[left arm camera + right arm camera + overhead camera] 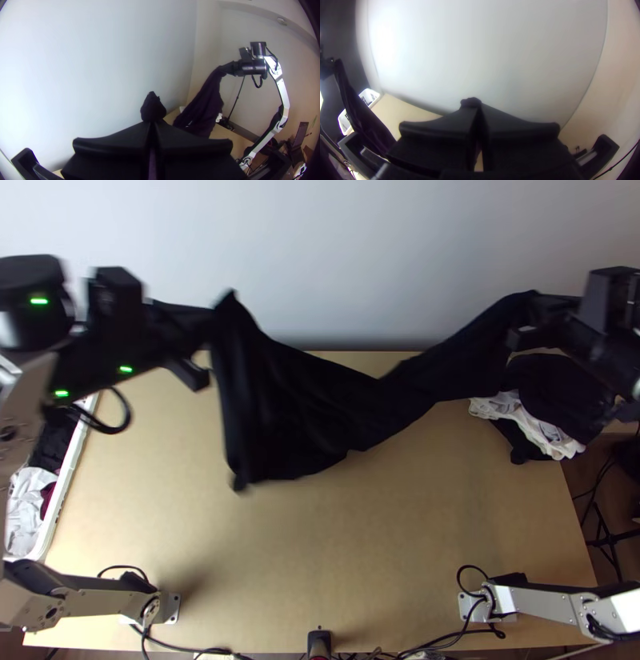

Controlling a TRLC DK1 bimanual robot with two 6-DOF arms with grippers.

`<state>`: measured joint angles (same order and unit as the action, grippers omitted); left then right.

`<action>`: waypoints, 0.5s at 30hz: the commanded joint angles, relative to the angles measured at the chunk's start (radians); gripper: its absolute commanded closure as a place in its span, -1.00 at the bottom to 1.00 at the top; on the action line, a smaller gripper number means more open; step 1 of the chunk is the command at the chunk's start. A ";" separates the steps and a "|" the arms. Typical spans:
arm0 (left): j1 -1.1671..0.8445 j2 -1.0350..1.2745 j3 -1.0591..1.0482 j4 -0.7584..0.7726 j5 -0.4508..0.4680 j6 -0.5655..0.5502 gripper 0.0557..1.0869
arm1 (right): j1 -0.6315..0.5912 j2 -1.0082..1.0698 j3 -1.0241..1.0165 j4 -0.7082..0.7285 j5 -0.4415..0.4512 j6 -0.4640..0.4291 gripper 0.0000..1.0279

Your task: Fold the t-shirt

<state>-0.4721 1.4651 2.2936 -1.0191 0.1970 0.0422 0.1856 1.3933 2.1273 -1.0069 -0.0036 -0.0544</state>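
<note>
My right wrist view shows white glare on the wall (486,50), its edges bowed and the corners dark. From above, my left arm (24,408) looks blurred, and soft shadow dims the table (320,532); the light's source, I can't quite tell.

My right arm (282,90) has silver-grey links (274,70) and black joints (258,48). On my left arm (22,412) I see three green lights (126,370) and a looping black cable (128,410).
</note>
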 commanded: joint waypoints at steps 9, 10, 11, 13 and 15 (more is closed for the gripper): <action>0.363 -0.164 -0.017 0.071 -0.002 -0.088 0.93 | 0.002 -0.160 0.046 -0.010 0.137 -0.059 0.95; 0.375 -0.178 -0.023 0.076 -0.002 -0.091 0.93 | 0.002 -0.174 0.046 -0.009 0.143 -0.061 0.95; 0.385 -0.192 -0.029 0.080 -0.002 -0.091 0.93 | 0.002 -0.186 0.046 -0.002 0.145 -0.062 0.95; 0.402 -0.219 -0.040 0.099 -0.002 -0.091 0.93 | 0.003 -0.212 0.048 0.017 0.143 -0.074 0.95; 0.409 -0.246 -0.043 0.116 -0.002 -0.093 0.93 | 0.006 -0.235 0.049 0.054 0.143 -0.094 0.95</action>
<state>-0.1463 1.2999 2.2719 -0.9459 0.1947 -0.0391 0.1875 1.2331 2.1704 -1.0073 0.1184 -0.1143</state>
